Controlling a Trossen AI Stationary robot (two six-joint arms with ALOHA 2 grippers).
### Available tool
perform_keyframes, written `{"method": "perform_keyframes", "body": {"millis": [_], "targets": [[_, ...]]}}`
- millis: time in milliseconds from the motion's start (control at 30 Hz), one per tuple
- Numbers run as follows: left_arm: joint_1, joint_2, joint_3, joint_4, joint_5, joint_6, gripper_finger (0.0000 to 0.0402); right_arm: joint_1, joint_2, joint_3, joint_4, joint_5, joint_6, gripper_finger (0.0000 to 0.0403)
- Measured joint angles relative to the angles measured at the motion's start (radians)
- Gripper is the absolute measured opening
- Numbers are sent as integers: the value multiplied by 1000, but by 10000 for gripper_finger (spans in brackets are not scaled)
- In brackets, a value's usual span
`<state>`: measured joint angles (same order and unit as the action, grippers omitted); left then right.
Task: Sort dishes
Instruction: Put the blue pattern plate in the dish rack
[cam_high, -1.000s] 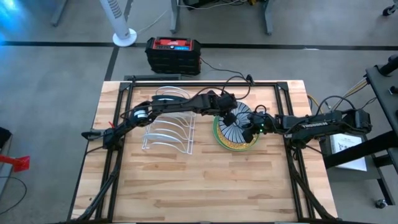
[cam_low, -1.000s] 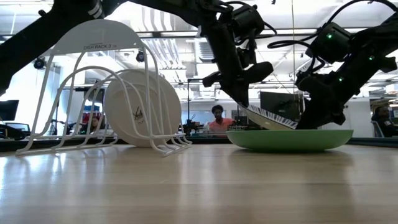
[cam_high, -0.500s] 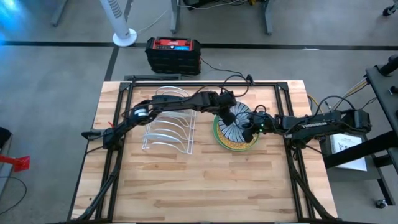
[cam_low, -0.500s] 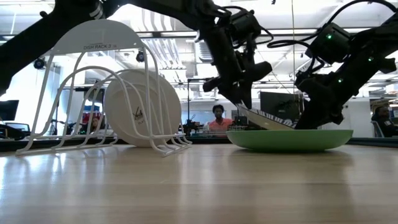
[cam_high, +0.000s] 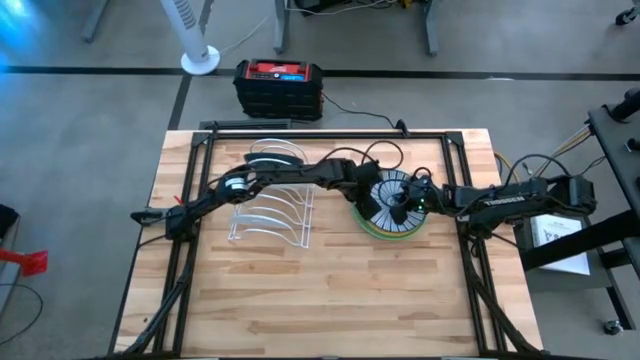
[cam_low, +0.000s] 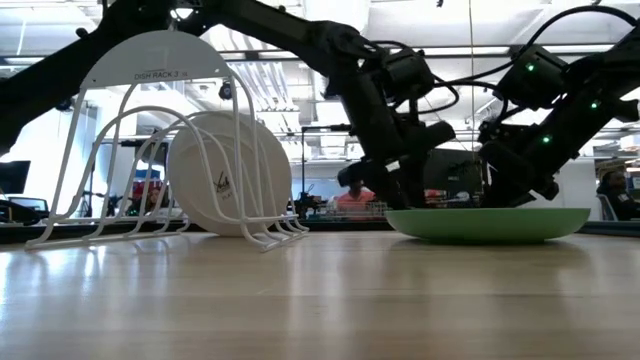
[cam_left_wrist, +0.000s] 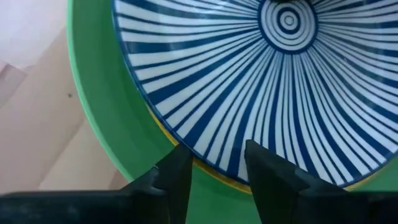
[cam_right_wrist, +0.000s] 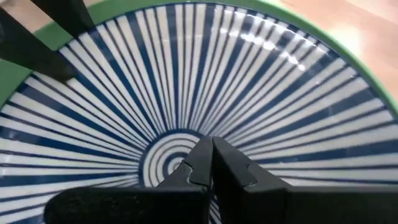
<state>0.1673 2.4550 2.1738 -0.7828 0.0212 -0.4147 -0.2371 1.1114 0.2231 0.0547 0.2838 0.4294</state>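
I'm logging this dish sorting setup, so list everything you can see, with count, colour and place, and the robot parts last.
striped plate: one, white with blue radial lines, top of the stack right of table centre.
yellow plate: one, only its rim shows under the striped plate.
green plate: one, light green, bottom of the stack.
racked plate: one, pale underside showing, upright in the rack.
dish rack: one, white wire, left of the stack.
table: one, light wood.
black and red case: one, on the floor beyond the table.
person: one, in the room behind.
left gripper: one, dark, open, at the striped plate's rim.
right gripper: one, dark, shut, over the striped plate's centre.
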Motion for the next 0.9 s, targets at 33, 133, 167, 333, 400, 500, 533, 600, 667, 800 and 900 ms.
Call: {"method": "perform_keyframes", "body": {"millis": [33,133,167,333,400,500,533,600,667,800,900], "targets": [[1,2,0,7,0,0,128,0,0,-3,3,-1,5,2],[1,6,0,22,-7,0,122,0,0,-9,13,-9,14,2],[1,6,-1,25,-10,1,121,0,-1,-10,16,-12,14,2],[1,6,-3,39,-62,5,116,2,0,-11,30,-37,14,2],[0,6,-3,45,-102,6,115,2,-3,-11,35,-45,10,2],[2,6,-3,59,-135,11,106,3,-13,-2,24,-54,-1,2],[3,6,-3,62,-139,12,99,3,-17,2,22,-60,-2,2],[2,6,-2,67,-138,12,79,3,-27,11,23,-69,-8,2],[2,6,-2,65,-138,11,54,3,-38,15,23,-70,-19,2],[3,5,-2,61,-142,19,7,3,-61,36,-24,-65,-22,2],[2,5,-2,59,-139,33,4,3,-82,71,-104,-56,-21,2]]}}
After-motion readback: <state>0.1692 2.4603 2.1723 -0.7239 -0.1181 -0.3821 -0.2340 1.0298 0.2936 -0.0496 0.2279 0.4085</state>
